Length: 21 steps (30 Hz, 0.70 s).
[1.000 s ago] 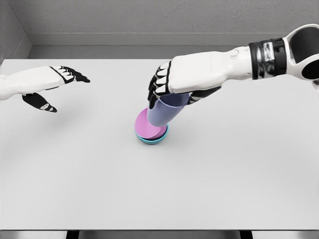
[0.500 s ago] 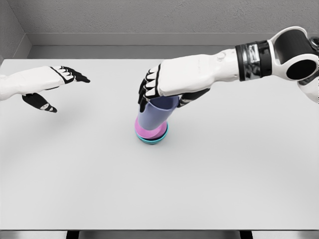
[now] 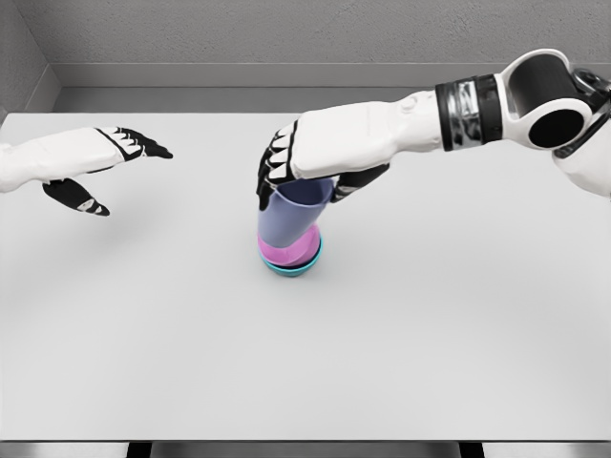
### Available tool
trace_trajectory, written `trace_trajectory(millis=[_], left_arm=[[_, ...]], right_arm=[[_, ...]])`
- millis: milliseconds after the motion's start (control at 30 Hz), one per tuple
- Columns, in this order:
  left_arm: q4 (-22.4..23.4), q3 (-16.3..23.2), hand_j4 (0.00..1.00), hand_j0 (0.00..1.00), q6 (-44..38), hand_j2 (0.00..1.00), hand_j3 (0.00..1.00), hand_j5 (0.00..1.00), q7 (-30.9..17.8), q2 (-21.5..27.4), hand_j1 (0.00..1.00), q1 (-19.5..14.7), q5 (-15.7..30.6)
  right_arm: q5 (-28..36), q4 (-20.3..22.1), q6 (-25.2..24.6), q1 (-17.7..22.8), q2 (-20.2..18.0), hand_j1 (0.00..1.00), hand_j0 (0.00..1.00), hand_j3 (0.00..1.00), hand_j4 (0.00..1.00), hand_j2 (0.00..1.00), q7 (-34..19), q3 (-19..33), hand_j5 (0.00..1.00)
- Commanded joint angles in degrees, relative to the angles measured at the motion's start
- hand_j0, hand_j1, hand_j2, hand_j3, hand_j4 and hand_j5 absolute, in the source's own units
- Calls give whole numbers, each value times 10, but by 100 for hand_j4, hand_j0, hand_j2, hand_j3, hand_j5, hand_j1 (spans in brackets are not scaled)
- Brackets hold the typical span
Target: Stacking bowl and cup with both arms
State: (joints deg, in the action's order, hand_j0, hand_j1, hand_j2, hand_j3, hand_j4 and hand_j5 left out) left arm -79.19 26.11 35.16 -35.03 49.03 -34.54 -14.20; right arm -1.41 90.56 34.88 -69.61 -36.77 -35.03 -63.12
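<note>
A big flat white table (image 3: pixel 305 363) is seen from above. Near its middle, a small round pink bowl (image 3: pixel 286 253) is nested inside a small round teal bowl (image 3: pixel 291 268). Only the teal rim and a bit of its side can be seen under the pink one.

A tall light purple plastic cup (image 3: pixel 289 218) is held above the pink bowl, a little tilted, with its open top up and toward the right. The cup is gripped near its rim by the white and black right hand (image 3: pixel 315 162). The black fingers (image 3: pixel 271 176) are curled over the left side of the cup, and the thumb is pressed on the right side.

The white and black left hand (image 3: pixel 91 162) is held above the table at the far left, well apart from the bowls. Its fingers are spread out and nothing is held in it.
</note>
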Motion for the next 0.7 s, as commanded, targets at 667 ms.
trace_trajectory(millis=[667], left_arm=[[0, -1, 100, 100, -2, 100, 100, 100, 0, 0, 100, 1, 4]], right_arm=[[0, -31, -8, -23, 28, 72, 72, 72, 72, 72, 0, -23, 72]])
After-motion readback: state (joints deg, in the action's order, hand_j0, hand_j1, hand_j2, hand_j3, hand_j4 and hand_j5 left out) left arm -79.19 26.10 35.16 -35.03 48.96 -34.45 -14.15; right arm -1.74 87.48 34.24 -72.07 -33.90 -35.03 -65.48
